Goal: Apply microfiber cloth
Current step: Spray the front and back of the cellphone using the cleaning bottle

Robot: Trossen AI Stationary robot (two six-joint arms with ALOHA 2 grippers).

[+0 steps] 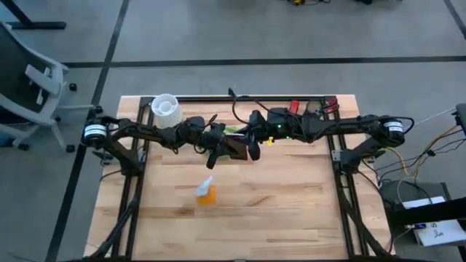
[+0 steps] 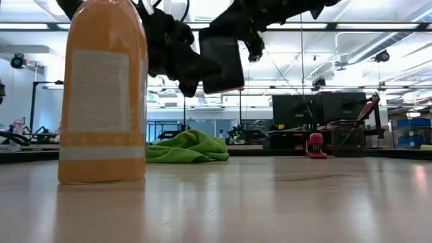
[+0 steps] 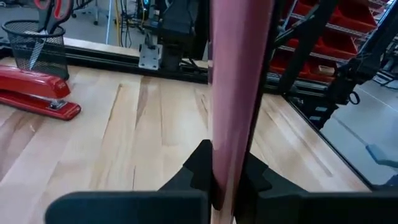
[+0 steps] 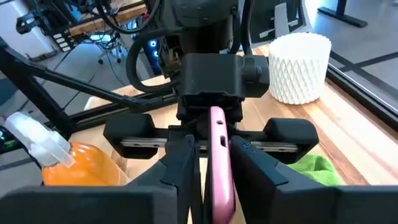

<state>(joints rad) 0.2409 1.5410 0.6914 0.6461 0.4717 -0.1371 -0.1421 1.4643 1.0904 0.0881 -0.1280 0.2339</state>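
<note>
The lime-green microfiber cloth (image 2: 189,147) lies bunched on the table toward the far side, seen also as a cloth corner (image 4: 314,169) and a green strip (image 1: 233,129) behind the grippers. No gripper touches it. Above the table's middle a phone (image 2: 221,64) with a black face and a pink rim (image 4: 219,174) hangs in the air. My left gripper (image 1: 218,149) and my right gripper (image 1: 252,148) meet there, each shut on the phone from its own side. My left gripper pinches the phone near one end (image 3: 225,180), one finger on each flat face, coming level from the table's left. The phone stands on edge, its pink rim (image 3: 239,93) running away from the fingers, lifted clear of the table. My right gripper pinches the phone's opposite end (image 4: 217,186) between its two fingers (image 4: 184,168), one on each flat face, coming level from the table's right. The pink rim faces the wrist camera. The phone hangs clear of the table, spanning between both grippers.
An orange-and-white spray bottle (image 1: 207,191) stands upright on the near side of the grippers. A white ribbed cup (image 1: 166,108) stands at the far left. A red stapler (image 3: 37,90) and a black mesh pen holder (image 3: 34,40) sit at the far right.
</note>
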